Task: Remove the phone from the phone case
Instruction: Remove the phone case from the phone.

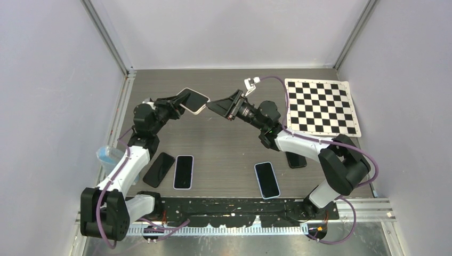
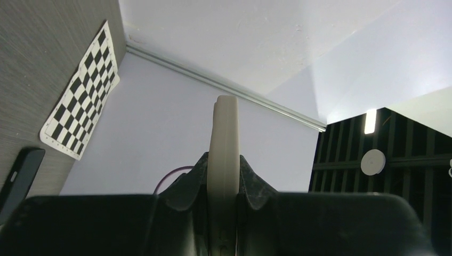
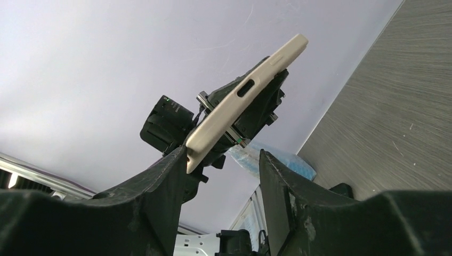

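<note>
Extraction step, mid-air: left fingers (image 2: 255, 193) are clamping the case (image 3: 218, 125) edge-on, raised above the counter (image 1: 224, 144), with the phone (image 1: 193, 99) seated inside, screen showing. Right fingers (image 3: 278, 184) are standing open at the case's corner, gripping nothing. The next move probably calls for pinching the lip and peeling it off.

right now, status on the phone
left jaws shut on cased phone, aloft. right jaws open at its free end. phone not yet out. nothing blocking.

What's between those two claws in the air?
The cased phone, clamped in the left gripper, its free end at the open right gripper; top view shows it.
</note>
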